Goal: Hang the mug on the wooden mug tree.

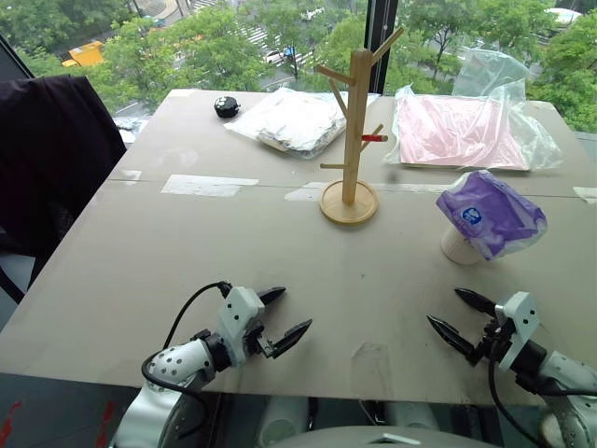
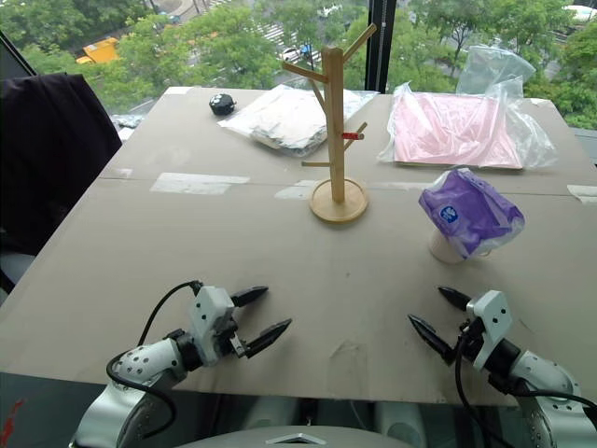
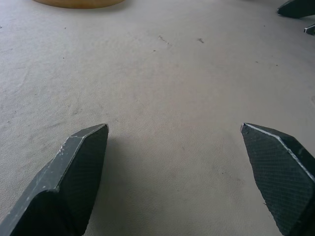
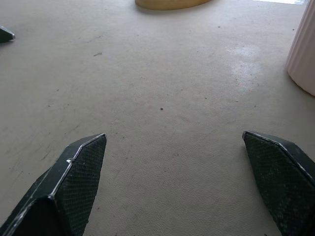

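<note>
The mug [image 1: 459, 246] stands on the bench [image 1: 187, 271] to the right of the wooden mug tree [image 1: 355, 131], near the right gripper [image 1: 466, 322]; a purple plastic bag [image 1: 492, 213] covers most of it, leaving a cream lower wall exposed, so the handle, the rim and its orientation cannot be made out. No step of the task is complete: the mug is not grasped, the bag is draped over it, every peg of the tree is bare, and the grasp, lift and hanging all remain. Both the right gripper and the left gripper [image 1: 284, 317] hover low over the near bench with jaws spread wide and holding nothing.
</note>
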`<state>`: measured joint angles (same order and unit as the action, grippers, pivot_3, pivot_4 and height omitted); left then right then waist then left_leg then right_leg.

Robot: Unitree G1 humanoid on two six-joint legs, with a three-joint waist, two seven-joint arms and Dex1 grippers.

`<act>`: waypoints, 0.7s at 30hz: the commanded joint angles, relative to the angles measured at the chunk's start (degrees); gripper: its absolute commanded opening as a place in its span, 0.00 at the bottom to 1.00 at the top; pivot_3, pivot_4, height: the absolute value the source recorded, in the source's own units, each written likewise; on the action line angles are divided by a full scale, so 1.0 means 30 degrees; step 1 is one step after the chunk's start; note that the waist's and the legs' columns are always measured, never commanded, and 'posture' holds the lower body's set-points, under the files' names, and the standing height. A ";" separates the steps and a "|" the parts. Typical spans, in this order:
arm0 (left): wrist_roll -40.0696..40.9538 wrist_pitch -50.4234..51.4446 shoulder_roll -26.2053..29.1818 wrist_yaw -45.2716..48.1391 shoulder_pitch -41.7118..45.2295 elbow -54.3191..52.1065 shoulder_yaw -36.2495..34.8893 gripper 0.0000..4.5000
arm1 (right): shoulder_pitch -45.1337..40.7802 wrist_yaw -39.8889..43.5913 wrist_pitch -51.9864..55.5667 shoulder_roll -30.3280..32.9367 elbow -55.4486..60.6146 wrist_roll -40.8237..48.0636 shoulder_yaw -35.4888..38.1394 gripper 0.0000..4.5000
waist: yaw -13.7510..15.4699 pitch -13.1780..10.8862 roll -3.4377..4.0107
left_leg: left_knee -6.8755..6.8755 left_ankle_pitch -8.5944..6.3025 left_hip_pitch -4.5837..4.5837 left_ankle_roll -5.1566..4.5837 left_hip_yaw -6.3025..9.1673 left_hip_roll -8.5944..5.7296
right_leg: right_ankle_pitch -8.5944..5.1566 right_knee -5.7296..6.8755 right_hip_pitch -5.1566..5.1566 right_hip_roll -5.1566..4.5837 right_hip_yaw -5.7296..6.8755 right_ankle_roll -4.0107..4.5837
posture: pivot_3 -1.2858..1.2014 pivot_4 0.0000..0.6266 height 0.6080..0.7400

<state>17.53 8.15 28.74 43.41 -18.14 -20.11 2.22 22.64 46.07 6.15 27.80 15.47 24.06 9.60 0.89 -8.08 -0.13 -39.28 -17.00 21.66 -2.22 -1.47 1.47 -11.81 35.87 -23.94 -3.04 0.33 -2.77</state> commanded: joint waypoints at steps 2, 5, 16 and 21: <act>0.0450 0.0934 -0.0014 -0.0239 0.0509 -0.0426 -0.0036 0.98 | 0.0343 -0.0228 -0.0492 0.0040 0.0337 0.0043 0.0688 1.00 | 0.0028 -0.0012 0.0004 | 0.0001 0.0000 0.0001 0.0001 0.0002 0.0000 | -0.0001 0.0000 0.0000 0.0000 0.0002 0.0000 | 0.52 0.24 1.00; 0.0659 0.1267 -0.0026 -0.0206 0.0888 -0.0685 -0.0044 0.98 | 0.0431 -0.0368 -0.0733 0.0042 0.0409 -0.0097 0.0769 1.00 | 0.0048 -0.0035 -0.0007 | -0.0001 0.0000 0.0015 0.0000 0.0014 -0.0008 | -0.0001 0.0000 -0.0003 -0.0017 0.0021 -0.0001 | 0.52 0.24 1.00; 0.0369 0.1349 -0.0015 0.0085 0.1938 -0.0304 0.0518 0.98 | 0.1380 -0.0437 -0.0962 0.0382 0.2311 -0.0384 0.0226 1.00 | -0.0024 -0.0118 -0.0082 | 0.0038 -0.0006 0.0081 -0.0003 -0.0001 -0.0011 | -0.0007 -0.0019 -0.0061 0.0003 0.0003 0.0003 | 0.52 0.24 1.00; 0.0836 0.1077 0.0212 0.1037 0.2752 -0.0111 0.0518 0.98 | 0.1332 -0.0488 0.0977 0.1534 0.7101 0.0803 -0.0541 1.00 | -0.0038 -0.0164 -0.0096 | 0.0037 -0.0005 0.0080 -0.0004 -0.0001 -0.0010 | -0.0010 -0.0016 -0.0071 0.0003 0.0003 -0.0006 | 0.52 0.24 1.00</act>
<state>18.80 12.44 28.91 45.00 -10.70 -19.43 3.60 27.64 45.07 7.42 31.61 30.78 24.17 8.00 0.78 -8.57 -0.42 -39.17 -17.01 21.88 -2.23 -1.46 1.45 -11.84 35.83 -24.14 -3.01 0.34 -2.79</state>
